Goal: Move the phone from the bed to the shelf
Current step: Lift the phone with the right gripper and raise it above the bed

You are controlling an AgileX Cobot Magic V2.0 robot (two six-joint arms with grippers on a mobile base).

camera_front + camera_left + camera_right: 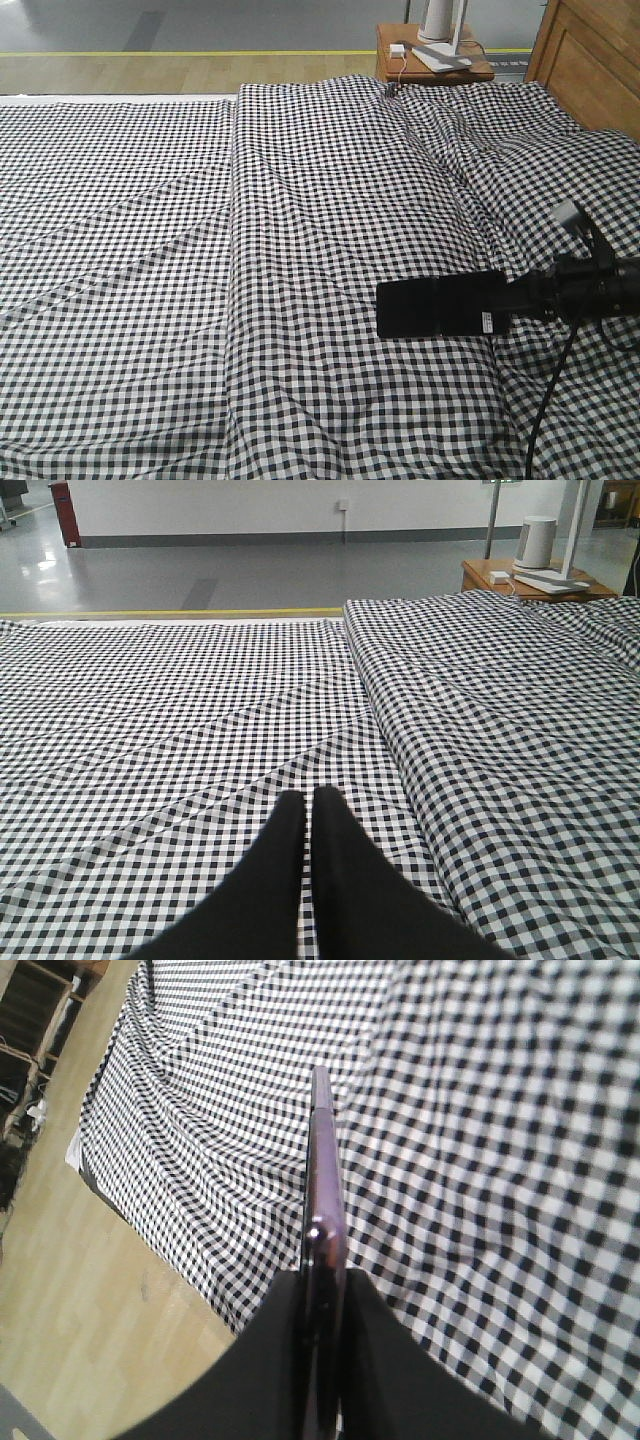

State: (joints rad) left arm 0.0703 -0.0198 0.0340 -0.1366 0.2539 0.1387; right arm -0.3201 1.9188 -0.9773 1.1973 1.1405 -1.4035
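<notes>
In the front view the right gripper [505, 298] held the phone [440, 307] by 1 end over the right part of the bed [300, 200], and its black face and white sticker were visible. The right wrist view showed only the thin pinkish edge, clamped between 2 fingers. The left gripper [308, 815] appeared only in its own wrist view, with jaws closed on nothing above the cover.

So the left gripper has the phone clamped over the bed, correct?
Not quite: it is the right gripper that has the phone clamped over the bed, as the right wrist view shows. The left gripper is shut on nothing in the left wrist view.
</notes>
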